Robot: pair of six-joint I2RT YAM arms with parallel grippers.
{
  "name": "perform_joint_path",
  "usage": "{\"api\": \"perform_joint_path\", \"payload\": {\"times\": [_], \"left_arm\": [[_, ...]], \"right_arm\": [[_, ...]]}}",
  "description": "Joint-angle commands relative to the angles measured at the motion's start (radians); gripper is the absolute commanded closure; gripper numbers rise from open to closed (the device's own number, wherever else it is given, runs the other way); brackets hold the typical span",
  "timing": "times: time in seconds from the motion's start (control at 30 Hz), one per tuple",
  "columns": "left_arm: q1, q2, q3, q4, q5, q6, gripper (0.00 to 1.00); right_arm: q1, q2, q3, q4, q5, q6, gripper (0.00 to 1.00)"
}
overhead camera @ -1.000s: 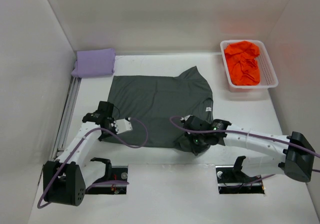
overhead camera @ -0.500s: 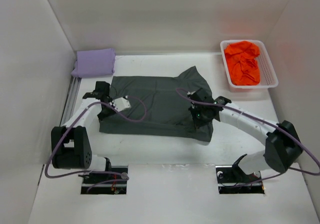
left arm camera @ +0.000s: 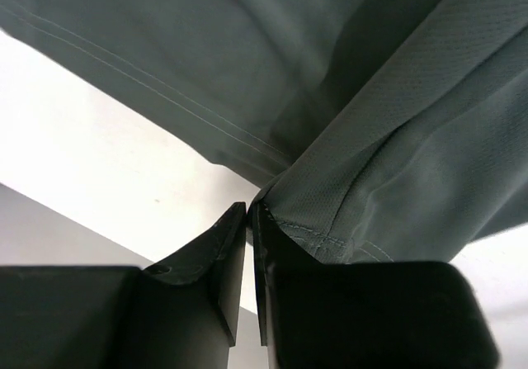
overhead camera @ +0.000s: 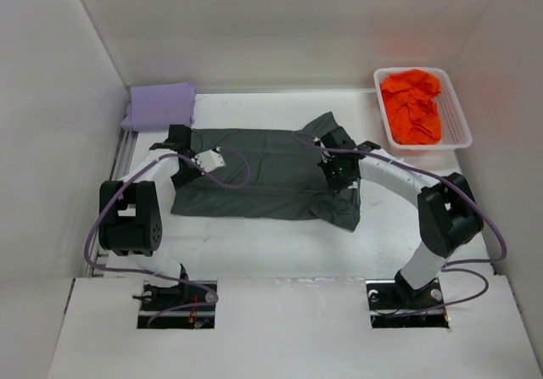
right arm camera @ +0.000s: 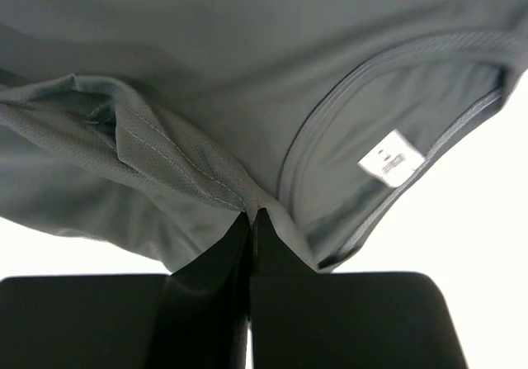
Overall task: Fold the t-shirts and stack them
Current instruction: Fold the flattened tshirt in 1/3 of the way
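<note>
Left gripper [left arm camera: 250,210] is pinched tight on a hem fold of the dark grey t-shirt [overhead camera: 263,175]. Right gripper [right arm camera: 251,215] is clamped on gathered fabric beside the collar.

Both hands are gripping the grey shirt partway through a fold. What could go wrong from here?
1. The left hand and right hand each pinch only a thin edge of the grey shirt; it could slip out before being laid down.
2. Fabric is bunched beside the collar, so the fold may land creased.
3. The left hand works close to the purple shirt and might nudge it.
</note>
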Motion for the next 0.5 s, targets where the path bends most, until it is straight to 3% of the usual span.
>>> {"api": "perform_joint_path", "payload": {"times": [0.0,0.23,0.33,0.47], "left_arm": [[0.003,0.01,0.064,0.069,0.004,-0.043,0.92],[-0.017,0.053,0.092,0.105,-0.005,-0.061,0.91],[-0.018,0.067,0.092,0.129,-0.013,-0.071,0.82],[-0.005,0.067,0.111,0.189,-0.065,-0.098,0.62]], "right_arm": [[-0.013,0.028,0.073,0.047,0.033,-0.047,1.0],[-0.027,0.07,0.1,0.046,0.041,-0.06,0.94],[-0.042,0.071,0.101,0.057,0.041,-0.055,0.78],[-0.08,0.039,0.11,0.073,0.052,-0.009,0.57]]}}
